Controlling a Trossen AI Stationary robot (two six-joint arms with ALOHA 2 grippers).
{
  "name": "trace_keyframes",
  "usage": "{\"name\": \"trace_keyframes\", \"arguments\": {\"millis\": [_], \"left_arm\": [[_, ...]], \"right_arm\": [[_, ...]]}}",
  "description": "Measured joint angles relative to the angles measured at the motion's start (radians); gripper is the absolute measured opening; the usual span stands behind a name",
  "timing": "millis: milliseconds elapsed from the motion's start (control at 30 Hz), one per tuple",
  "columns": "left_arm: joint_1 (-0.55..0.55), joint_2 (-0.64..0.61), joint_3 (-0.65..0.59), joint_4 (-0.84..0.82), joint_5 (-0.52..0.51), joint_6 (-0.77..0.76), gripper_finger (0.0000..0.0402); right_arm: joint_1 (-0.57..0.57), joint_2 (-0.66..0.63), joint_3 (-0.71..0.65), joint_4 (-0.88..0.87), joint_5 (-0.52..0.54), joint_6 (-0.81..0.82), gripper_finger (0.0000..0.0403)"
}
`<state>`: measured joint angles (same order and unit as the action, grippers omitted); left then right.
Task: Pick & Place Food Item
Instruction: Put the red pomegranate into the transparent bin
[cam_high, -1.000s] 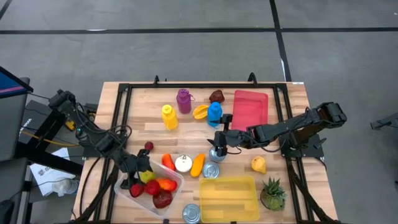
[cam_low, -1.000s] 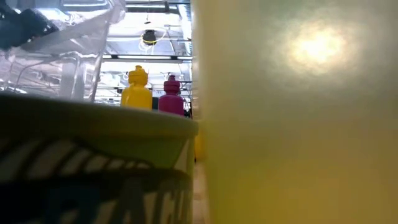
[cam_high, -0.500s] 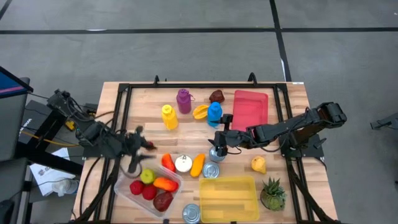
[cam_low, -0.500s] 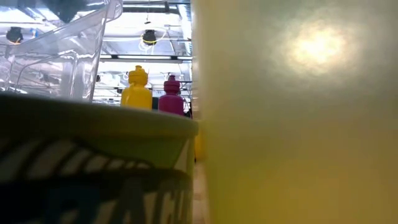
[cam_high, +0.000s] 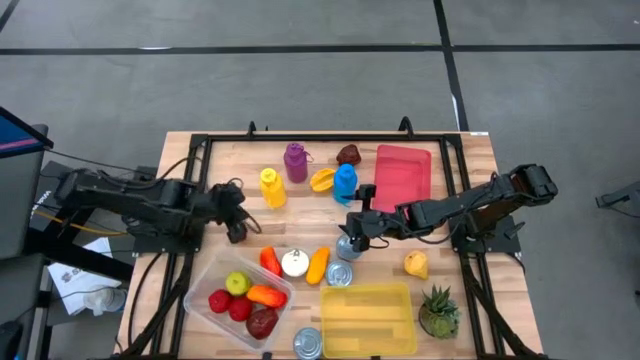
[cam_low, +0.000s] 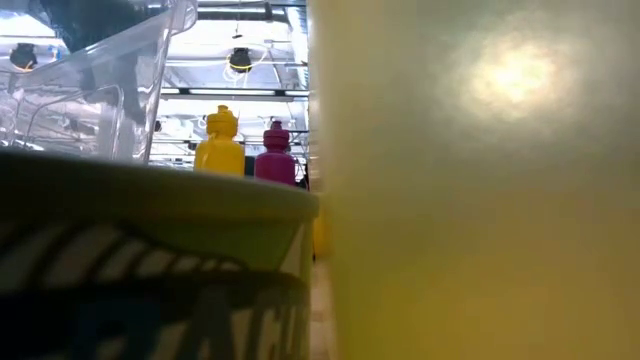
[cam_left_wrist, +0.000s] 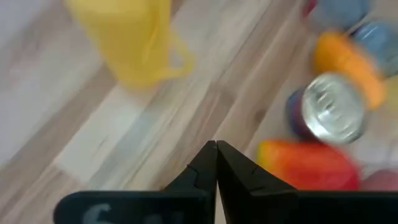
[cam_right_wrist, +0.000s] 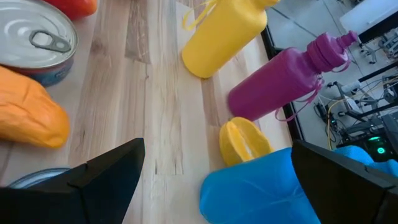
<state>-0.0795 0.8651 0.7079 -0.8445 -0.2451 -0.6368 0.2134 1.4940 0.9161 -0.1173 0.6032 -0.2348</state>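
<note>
The wooden table (cam_high: 225, 160) is carrying the whole spread, and the larger pieces on it are the yellow bin (cam_high: 366, 318) at the near edge, the red tray (cam_high: 402, 176) at the far right and the clear container (cam_high: 208, 281) at the near left. Judging by how things lie, the job looks partly done: five food items are sitting in the clear container, a green apple (cam_high: 237, 283) among reddish and orange pieces, while more food is waiting loose on the wood.

The left gripper (cam_high: 237, 219) is hanging over a small red fruit just near of the yellow bottle (cam_high: 271, 187), its fingers pressed together on nothing. The right gripper (cam_high: 352, 240) is hovering by the cans in the middle of the table, jaws spread wide and empty.

Counting the rest: three bottles, yellow, purple (cam_high: 295, 161) and blue (cam_high: 345, 181); four tins, one white-topped (cam_high: 294, 262), one under the right gripper, one beside the bin (cam_high: 340, 274) and one at the near edge (cam_high: 308, 343). One pineapple (cam_high: 438, 314) at the near right. Loose small food: an orange piece (cam_high: 318, 264), a red piece (cam_high: 269, 259), a yellow pear-like fruit (cam_high: 416, 264), a yellow slice (cam_high: 322, 180) and a dark fruit (cam_high: 349, 154).
</note>
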Motion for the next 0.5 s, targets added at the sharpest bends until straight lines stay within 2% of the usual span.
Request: {"name": "trace_keyframes", "arguments": {"millis": [233, 433, 500], "left_arm": [[0.159, 0.099, 0.0, -0.177, 0.11, 0.026, 0.0], [0.21, 0.172, 0.0, -0.29, 0.233, 0.053, 0.0], [0.214, 0.2, 0.0, -0.283, 0.282, 0.079, 0.0]], "right_arm": [[0.0, 0.0, 0.0, -0.034, -0.002, 0.0, 0.0391], [0.0, 0.0, 0.0, -0.051, -0.004, 0.0, 0.0391], [0.0, 0.0, 0.0, -0.052, -0.004, 0.0, 0.0391]]}}
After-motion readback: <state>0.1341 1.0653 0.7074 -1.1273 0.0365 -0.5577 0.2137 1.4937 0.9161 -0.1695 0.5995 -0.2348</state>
